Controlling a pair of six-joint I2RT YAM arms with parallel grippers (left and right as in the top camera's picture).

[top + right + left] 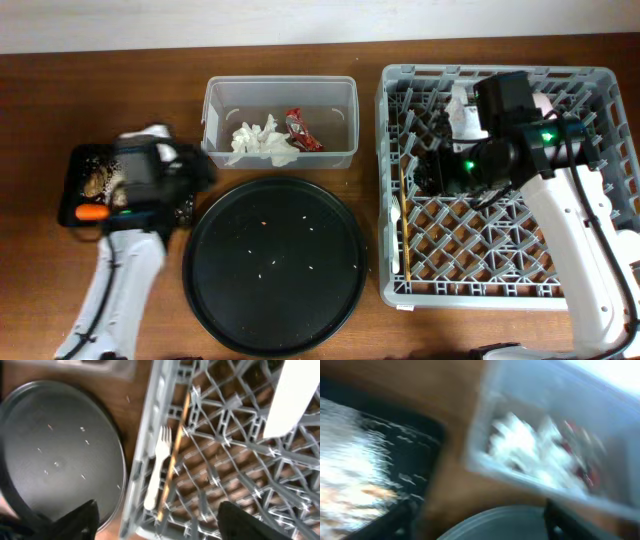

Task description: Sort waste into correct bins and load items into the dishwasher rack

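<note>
The clear tub [280,95] holds the crumpled tissue [262,143] and the red wrapper [302,130]; both show blurred in the left wrist view [530,450]. The shallow black tray [72,165] holds the carrot [92,212], the brown lump [97,182] and rice. The grey rack [500,285] holds the white fork [396,240] [157,467], the chopsticks [404,215] [175,455] and a white dish [460,112]. My left gripper [190,192] [480,525] is open and empty between the black tray and the tub. My right gripper [428,170] [160,522] is open and empty over the rack's left side. The cup is in the rack too, partly hidden.
A large round black tray [272,262] with a few rice scraps lies in the middle, also in the right wrist view [55,455]. The rack's left wall stands close beside it. The table is brown wood [60,90].
</note>
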